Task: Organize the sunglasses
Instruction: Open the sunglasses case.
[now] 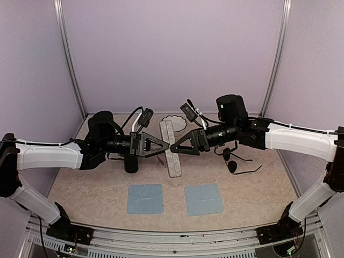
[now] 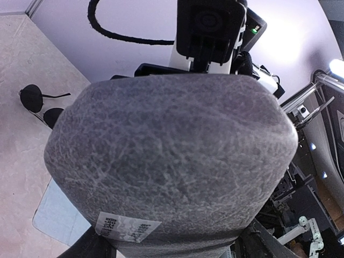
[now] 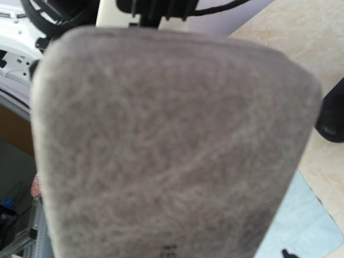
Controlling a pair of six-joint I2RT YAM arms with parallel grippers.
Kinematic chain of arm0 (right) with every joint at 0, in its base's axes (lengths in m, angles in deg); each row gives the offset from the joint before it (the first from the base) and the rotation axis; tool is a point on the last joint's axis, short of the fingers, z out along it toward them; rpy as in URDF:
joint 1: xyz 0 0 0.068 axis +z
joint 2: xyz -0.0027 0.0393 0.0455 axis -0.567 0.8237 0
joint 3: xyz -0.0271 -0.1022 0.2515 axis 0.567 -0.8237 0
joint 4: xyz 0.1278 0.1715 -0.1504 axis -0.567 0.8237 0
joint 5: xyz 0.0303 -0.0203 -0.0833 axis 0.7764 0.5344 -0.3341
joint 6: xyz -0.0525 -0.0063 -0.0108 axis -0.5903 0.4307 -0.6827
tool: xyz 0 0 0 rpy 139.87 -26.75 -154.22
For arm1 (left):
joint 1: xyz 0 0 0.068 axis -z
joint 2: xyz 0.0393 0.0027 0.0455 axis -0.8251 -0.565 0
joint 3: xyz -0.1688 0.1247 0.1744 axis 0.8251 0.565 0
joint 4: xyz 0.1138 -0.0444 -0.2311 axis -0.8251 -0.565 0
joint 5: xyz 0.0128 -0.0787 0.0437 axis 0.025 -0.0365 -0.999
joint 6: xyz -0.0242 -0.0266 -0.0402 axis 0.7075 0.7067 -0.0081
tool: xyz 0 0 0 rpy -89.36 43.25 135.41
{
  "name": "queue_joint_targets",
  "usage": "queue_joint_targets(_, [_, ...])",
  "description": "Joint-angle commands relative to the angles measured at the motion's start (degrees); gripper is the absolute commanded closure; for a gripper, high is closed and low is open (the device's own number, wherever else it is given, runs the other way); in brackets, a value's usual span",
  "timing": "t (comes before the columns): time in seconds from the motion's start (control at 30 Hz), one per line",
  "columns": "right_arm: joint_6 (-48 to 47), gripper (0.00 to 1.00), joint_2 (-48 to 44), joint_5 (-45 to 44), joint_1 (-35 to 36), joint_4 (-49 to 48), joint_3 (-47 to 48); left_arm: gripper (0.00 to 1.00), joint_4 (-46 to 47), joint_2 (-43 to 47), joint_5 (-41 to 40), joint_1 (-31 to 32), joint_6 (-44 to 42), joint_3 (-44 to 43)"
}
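Grey case (image 1: pixel 173 164) gripped by both grippers (image 1: pixel 162 145) (image 1: pixel 178 146)

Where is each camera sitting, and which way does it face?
Top external: above and behind the robot, looking down; both arms show, left claw and right claw meeting at the grey case.
Left wrist: faces right, the case filling it; the right arm's wrist above, round sunglasses beyond.
Right wrist: faces left into the blurred case; left arm behind.
Shared: both wrist views catch a blue cloth.
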Motion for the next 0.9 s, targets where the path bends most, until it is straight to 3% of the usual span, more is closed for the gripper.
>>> queue_joint_targets(0.0, [-4.01, 0.17, 0.28, -8.28, 0.46, 6.24, 1.68, 1.0, 3.16, 0.14, 1.54, 0.56, 0.28, -2.68])
queue_joint_targets(0.37, [-7.56, 0.24, 0.28, -23.11, 0.2, 16.74, 2.27, 1.0, 5.09, 1.44, 4.1, 1.05, 0.74, -2.33])
queue_joint_targets(0.87, [-5.73, 0.32, -0.48, -34.07, -1.47, 22.18, 0.66, 1.0, 6.71, 2.09, 6.73, 1.7, 1.05, -2.18])
